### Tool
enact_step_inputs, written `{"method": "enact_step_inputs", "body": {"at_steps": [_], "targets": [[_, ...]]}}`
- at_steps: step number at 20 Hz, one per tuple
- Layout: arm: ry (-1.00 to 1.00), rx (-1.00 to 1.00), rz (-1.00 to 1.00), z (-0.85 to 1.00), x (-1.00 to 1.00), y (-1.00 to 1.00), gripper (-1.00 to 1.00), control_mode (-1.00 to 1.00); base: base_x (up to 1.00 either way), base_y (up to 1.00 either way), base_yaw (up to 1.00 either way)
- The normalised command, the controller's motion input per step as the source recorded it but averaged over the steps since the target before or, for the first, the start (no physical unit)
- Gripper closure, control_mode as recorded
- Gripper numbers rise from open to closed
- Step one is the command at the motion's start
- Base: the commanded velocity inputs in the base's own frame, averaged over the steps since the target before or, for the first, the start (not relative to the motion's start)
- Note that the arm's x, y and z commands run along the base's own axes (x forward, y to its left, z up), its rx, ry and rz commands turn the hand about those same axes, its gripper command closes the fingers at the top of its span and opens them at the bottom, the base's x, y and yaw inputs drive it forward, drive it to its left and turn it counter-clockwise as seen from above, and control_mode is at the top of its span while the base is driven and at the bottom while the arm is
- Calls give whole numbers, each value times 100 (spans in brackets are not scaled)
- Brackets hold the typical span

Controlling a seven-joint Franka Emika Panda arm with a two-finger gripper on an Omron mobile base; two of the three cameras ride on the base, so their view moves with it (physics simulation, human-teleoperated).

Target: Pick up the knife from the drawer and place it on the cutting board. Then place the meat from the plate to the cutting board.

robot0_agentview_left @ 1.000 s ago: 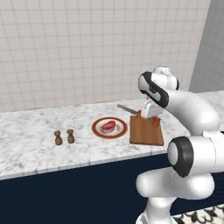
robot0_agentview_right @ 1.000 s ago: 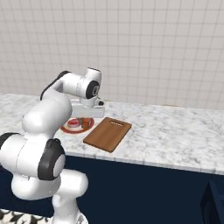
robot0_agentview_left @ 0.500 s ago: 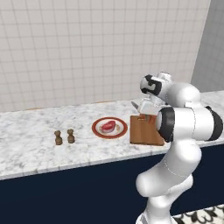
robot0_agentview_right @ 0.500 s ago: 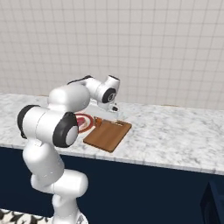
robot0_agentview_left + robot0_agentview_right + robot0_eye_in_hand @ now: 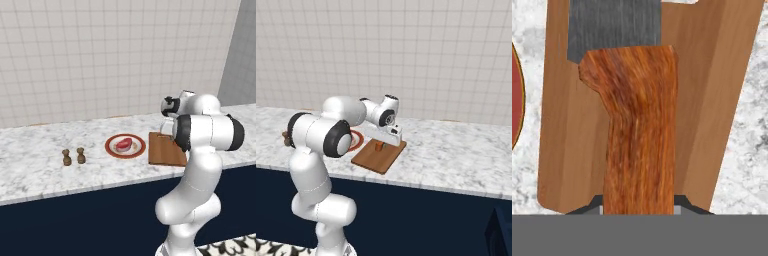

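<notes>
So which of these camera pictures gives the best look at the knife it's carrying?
The hand view: the knife is seen up close, its orange-brown handle clamped at the gripper and its grey blade over the cutting board. In the right base view only a small bit of handle peeks out below the hand. In the left base view the arm hides it.

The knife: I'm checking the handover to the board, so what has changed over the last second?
The arm moved farther over the cutting board, lowering the knife. The tool remains shut on its handle; no release. The meat stays on the plate, and the shakers are unmoved.
</notes>
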Motion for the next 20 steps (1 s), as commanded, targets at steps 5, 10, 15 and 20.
{"method": "enact_step_inputs", "body": {"at_steps": [5, 10, 15, 20], "targets": [[-3, -14, 0, -20, -25, -9, 100, -100, 0, 0, 0], [0, -1, 0, -21, -4, -25, 100, -100, 0, 0, 0], [3, 0, 0, -32, 7, 2, 100, -100, 0, 0, 0], [3, 0, 0, -21, 2, 36, -100, -100, 0, 0, 0]]}}
